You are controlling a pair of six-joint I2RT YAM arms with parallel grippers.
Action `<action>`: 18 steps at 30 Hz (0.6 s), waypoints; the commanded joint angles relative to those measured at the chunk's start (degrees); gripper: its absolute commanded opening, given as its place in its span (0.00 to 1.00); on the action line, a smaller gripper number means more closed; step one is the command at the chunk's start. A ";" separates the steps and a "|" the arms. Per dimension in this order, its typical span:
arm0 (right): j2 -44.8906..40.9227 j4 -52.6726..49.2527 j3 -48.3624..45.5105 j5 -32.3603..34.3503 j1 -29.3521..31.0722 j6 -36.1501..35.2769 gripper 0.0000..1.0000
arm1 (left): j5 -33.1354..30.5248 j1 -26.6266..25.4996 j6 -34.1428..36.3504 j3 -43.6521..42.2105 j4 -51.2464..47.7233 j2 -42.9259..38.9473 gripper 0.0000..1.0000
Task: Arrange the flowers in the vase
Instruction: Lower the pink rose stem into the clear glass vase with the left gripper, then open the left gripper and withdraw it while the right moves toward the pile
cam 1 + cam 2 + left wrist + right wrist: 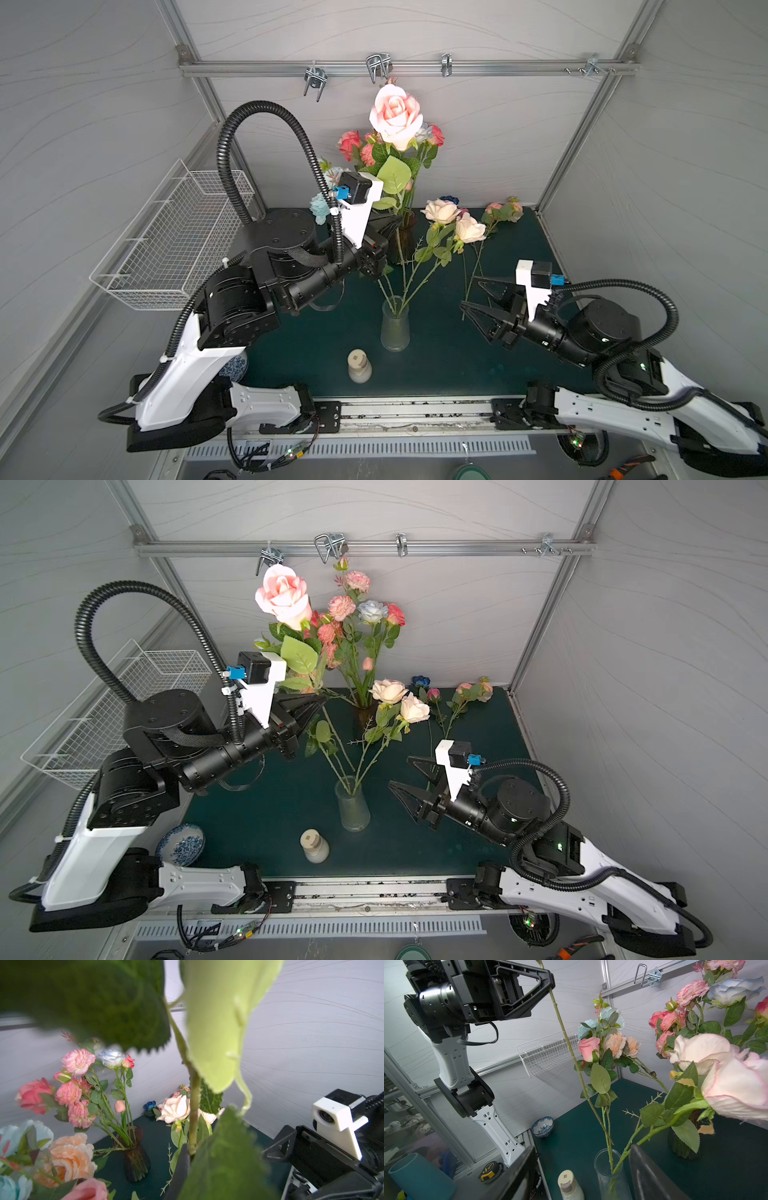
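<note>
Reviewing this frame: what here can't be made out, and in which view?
- Left gripper: its grip on the pink rose, left wrist view, behind blurred leaves.
- Held stem's lower end, inside or above the clear vase: right wrist view, lost among other stems.
- Blue-and-white bowl: a top view, mostly under the left arm.
- Deep blue bloom: a top view, too small, half behind a cream rose.

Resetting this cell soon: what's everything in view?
smooth glass vase: one, clear, centre
large long-stemmed rose: one, pink, raised, stem toward clear vase
roses: two, cream, in clear vase
ribbed glass vase: one, dark, back centre, with pink, coral, pale blue blooms
small bloom: one, deep blue, back
sprig: one, pink, back right
leafy bunch: one, pale blue, peach, back left
bottle: one, cream, front centre
patterned bowl: one, blue-white, front left
wire basket: one, white, left wall
left gripper: shut on rose stem
right gripper: open
</note>
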 commanded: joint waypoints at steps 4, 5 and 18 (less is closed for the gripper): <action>-0.59 -0.15 1.50 0.67 0.31 -1.24 0.72 | -0.34 0.02 -3.48 -1.20 -3.93 -0.73 0.00; -0.57 -0.17 1.61 0.71 0.36 -1.25 0.72 | -0.46 0.02 -3.57 -1.92 -3.94 -1.06 0.00; -0.83 -0.24 1.46 0.76 0.38 -1.16 0.72 | -3.90 0.02 -2.41 -13.58 2.08 -4.05 0.00</action>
